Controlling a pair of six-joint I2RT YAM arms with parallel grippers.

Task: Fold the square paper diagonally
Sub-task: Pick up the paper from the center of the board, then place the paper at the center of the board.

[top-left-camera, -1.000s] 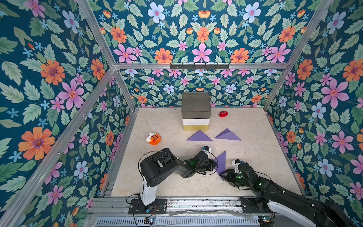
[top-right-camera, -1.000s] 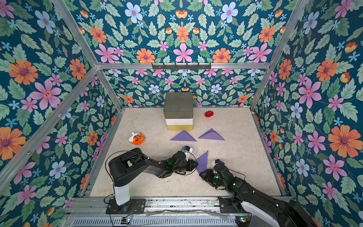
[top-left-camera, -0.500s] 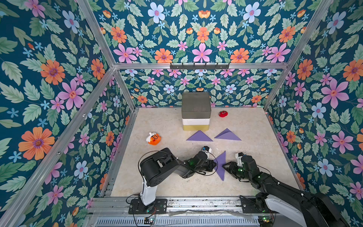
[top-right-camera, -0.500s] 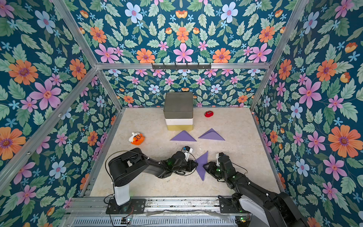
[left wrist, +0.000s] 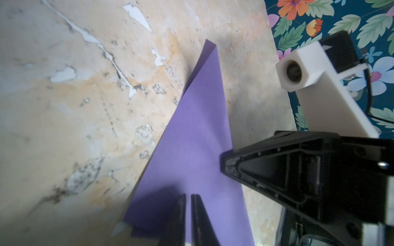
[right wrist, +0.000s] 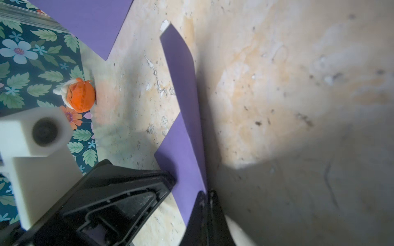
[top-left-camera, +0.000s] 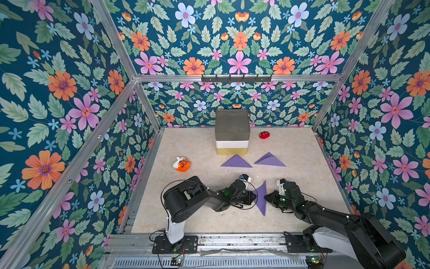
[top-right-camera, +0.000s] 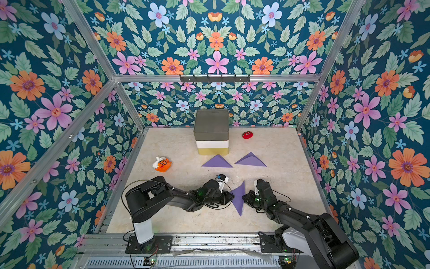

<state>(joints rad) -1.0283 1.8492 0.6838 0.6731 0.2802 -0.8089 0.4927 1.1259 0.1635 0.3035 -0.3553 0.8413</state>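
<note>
Left wrist view: left gripper (left wrist: 189,197) narrowly parted over paper (left wrist: 191,138), right gripper (left wrist: 226,164) closed, touching its right edge; top views: stacked boxes (top-left-camera: 232,125) at far centre, contents hidden.

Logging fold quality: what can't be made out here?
- Whether the right gripper pinches the folded paper or only presses it: right wrist view, dark jaws merge.
- Paper's corner by the left gripper: left wrist view, jaws cover it, frame edge cuts it.
- Contents of the stacked boxes: both top views, closed.
</note>
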